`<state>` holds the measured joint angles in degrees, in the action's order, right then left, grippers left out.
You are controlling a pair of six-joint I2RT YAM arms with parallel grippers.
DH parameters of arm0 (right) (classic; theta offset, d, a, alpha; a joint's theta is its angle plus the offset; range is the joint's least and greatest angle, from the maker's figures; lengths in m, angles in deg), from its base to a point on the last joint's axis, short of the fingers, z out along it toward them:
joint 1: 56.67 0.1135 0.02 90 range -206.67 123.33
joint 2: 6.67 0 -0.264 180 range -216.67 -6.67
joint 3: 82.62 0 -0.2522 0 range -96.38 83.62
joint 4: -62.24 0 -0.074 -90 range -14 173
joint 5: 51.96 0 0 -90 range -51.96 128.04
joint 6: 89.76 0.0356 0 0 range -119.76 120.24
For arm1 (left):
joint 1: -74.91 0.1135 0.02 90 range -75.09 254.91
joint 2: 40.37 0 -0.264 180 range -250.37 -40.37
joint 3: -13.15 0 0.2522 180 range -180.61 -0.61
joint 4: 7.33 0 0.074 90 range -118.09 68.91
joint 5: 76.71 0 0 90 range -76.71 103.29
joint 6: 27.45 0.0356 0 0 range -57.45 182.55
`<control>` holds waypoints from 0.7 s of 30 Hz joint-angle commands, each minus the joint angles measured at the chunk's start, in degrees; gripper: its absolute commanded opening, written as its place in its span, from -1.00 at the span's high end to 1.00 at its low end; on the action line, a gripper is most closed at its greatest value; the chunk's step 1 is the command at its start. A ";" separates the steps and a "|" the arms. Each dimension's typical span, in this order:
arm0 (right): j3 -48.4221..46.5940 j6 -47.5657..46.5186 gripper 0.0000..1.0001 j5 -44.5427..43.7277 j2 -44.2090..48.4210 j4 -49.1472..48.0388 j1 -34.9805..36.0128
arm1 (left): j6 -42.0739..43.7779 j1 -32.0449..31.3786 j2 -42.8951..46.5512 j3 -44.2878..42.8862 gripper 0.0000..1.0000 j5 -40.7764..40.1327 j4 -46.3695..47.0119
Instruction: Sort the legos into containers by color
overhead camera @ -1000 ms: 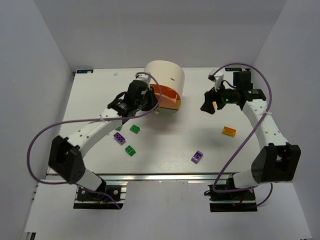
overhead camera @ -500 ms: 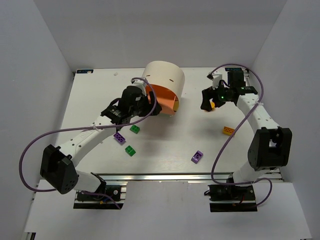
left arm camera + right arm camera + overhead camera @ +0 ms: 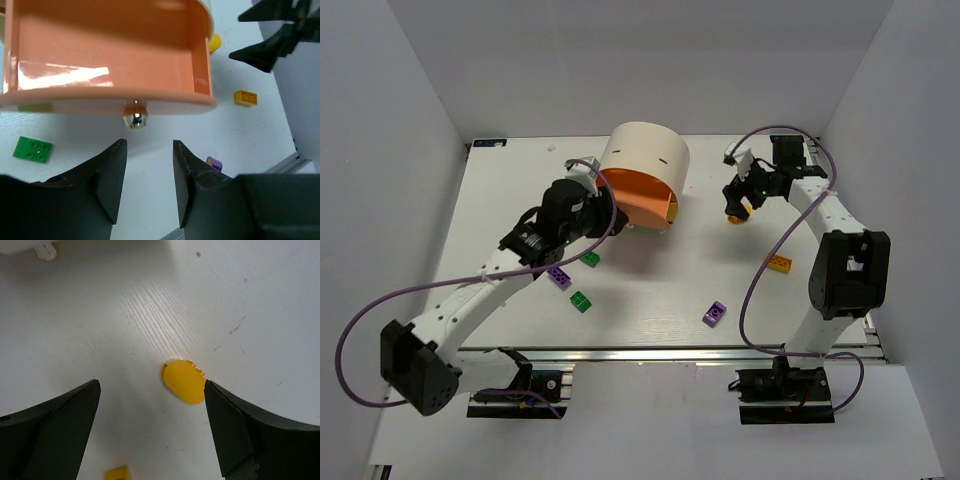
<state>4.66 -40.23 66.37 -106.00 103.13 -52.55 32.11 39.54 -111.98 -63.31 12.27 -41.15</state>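
Left wrist view: left fingers (image 3: 112, 180) are held released just short of the knob (image 3: 135, 119), the orange drawer (image 3: 105, 65) being presented open for filling. Right fingers (image 3: 60, 425) are spread over a yellow piece (image 3: 184, 381). Legos (image 3: 581, 300) are scattered on the tabletop (image 3: 650, 280).

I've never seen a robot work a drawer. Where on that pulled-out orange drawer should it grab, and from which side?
Probably by the small shiny knob on the curved front of the orange drawer, coming straight at that front. The front wall is wide and smooth, while the knob sticks out and looks narrow enough to fit between two fingers. The left gripper is open just in front of it.
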 commanded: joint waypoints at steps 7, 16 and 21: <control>-28.51 -50.91 -0.78 1.29 -24.76 35.17 -2.27 | -4.62 0.22 17.72 9.15 -0.63 -2.76 -7.63; -34.94 -63.33 -0.79 -2.85 -30.57 38.41 -2.45 | -11.66 0.22 26.61 15.58 -0.80 -6.98 -11.50; -28.99 -61.93 -0.77 -5.92 -29.79 31.59 -2.27 | -13.16 0.22 26.88 17.52 -0.82 -7.42 -11.59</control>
<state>-26.81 -99.44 62.66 -136.25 135.94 -55.00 20.83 39.56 -85.69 -46.46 6.24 -52.14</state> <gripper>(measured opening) 0.889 0.904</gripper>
